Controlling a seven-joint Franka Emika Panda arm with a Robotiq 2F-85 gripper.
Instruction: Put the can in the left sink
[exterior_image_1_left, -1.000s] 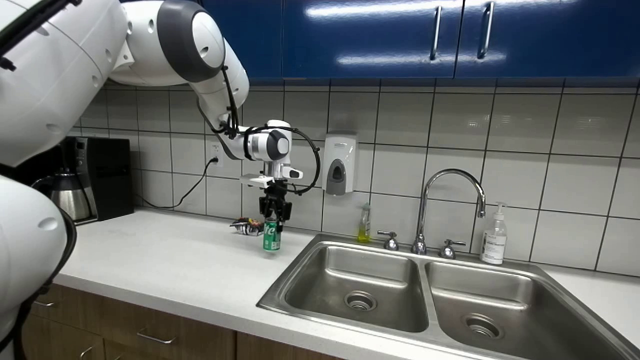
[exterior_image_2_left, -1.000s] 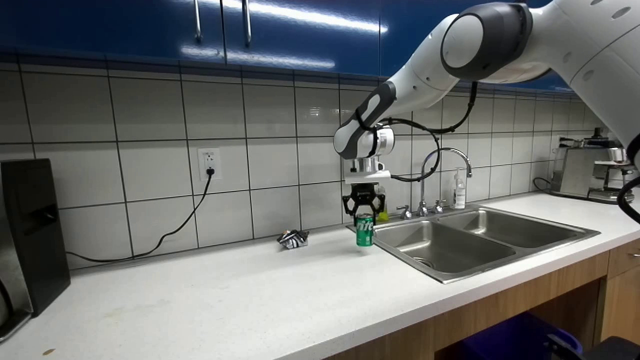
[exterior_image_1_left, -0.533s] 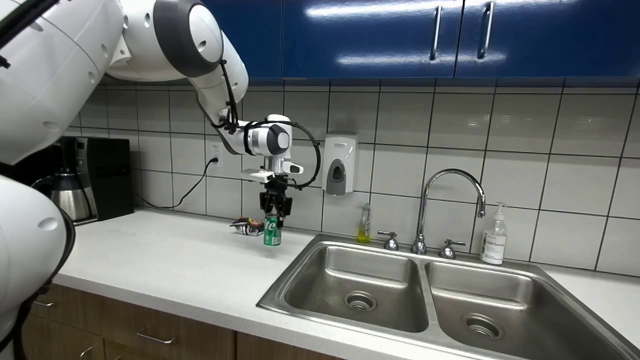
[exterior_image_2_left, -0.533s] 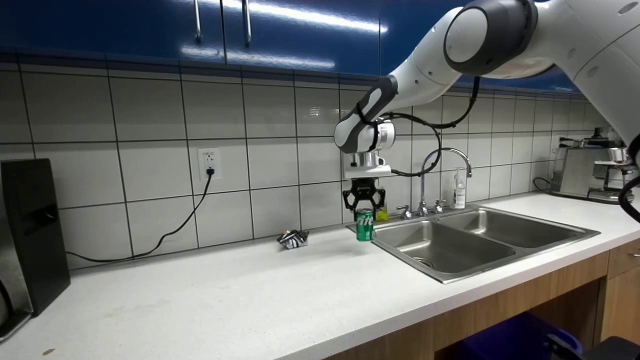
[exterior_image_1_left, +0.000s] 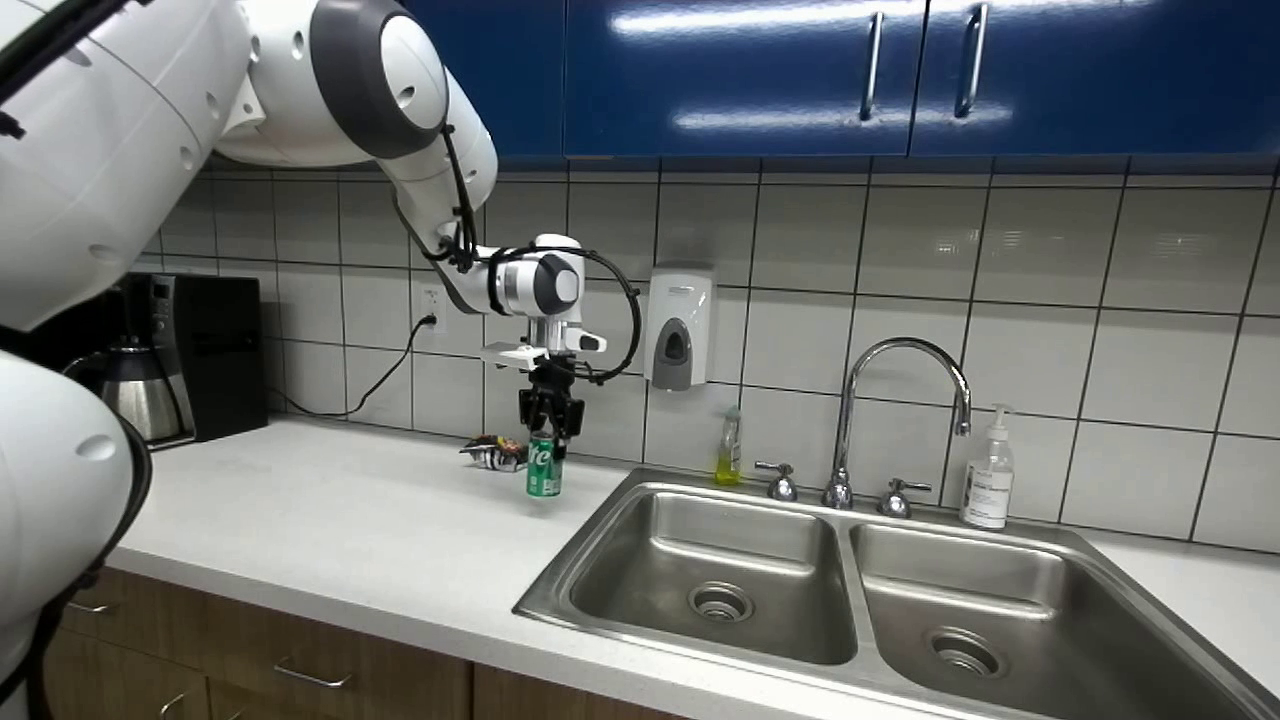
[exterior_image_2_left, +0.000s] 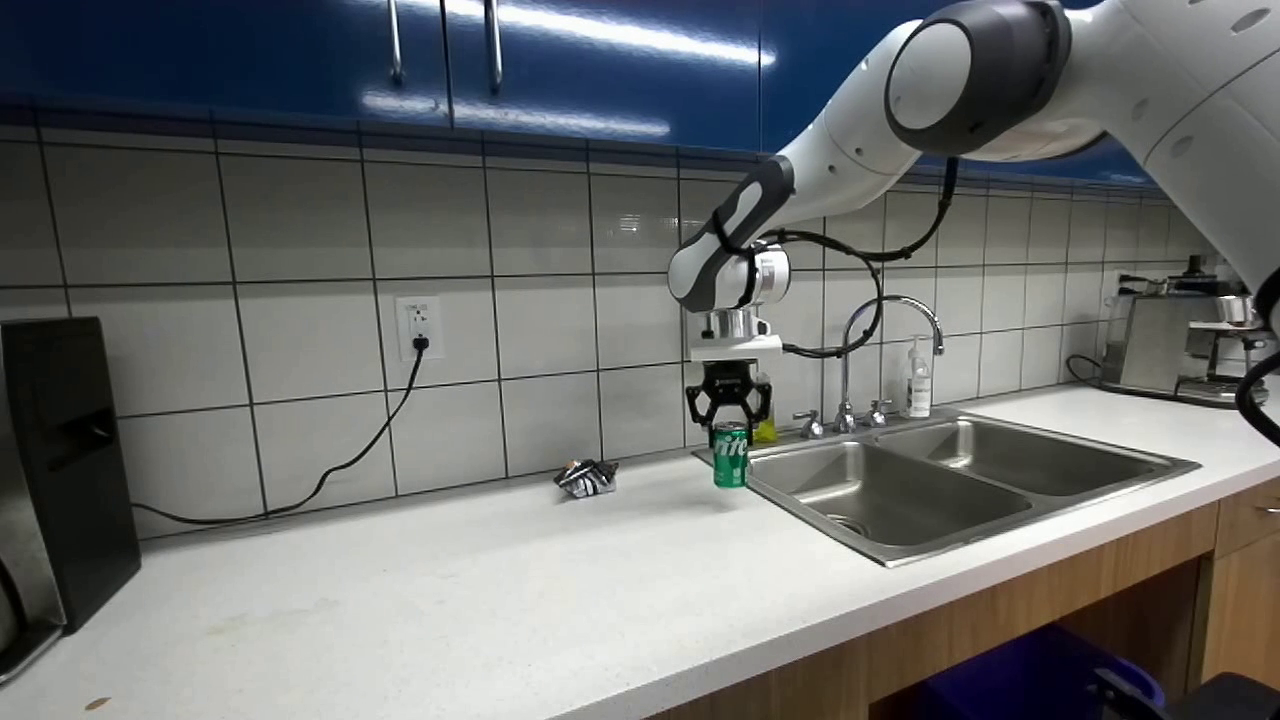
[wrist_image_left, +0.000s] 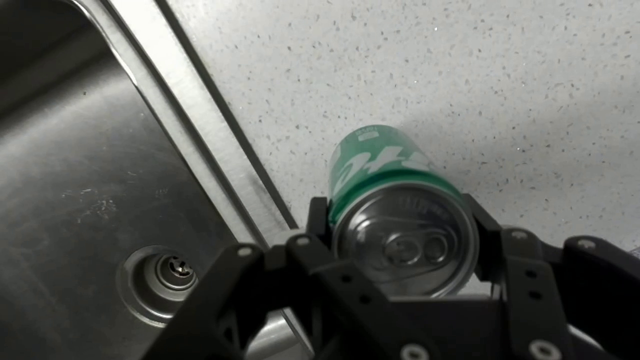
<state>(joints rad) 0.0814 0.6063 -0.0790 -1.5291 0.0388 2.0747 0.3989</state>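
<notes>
The green can (exterior_image_1_left: 543, 472) with a silvery top is upright in the gripper in both exterior views, a little above the white counter, beside the sink's edge. My gripper (exterior_image_2_left: 731, 432) points down, with its fingers on both sides of the can's upper end. In the wrist view the gripper (wrist_image_left: 399, 220) has a finger against each side of the can (wrist_image_left: 380, 155); its silvery lid shows between them. The left sink (exterior_image_1_left: 650, 595), a steel basin with a round drain, lies just beyond the counter strip; it also shows in the wrist view (wrist_image_left: 75, 200), left of the can.
The adjoining basin (exterior_image_1_left: 1085, 650) lies past a steel divider. A faucet (exterior_image_1_left: 850, 420), a yellow-green soap bottle (exterior_image_1_left: 728, 455) and a pump bottle (exterior_image_1_left: 988, 485) stand along the back. A crumpled wrapper (exterior_image_2_left: 586, 478) lies on the counter by the wall. A wall dispenser (exterior_image_1_left: 680, 325) hangs nearby.
The gripper and can rose slightly together between one second and half a second ago, then came down a little. The can stays in the fingers; sideways position is nearly the same.
</notes>
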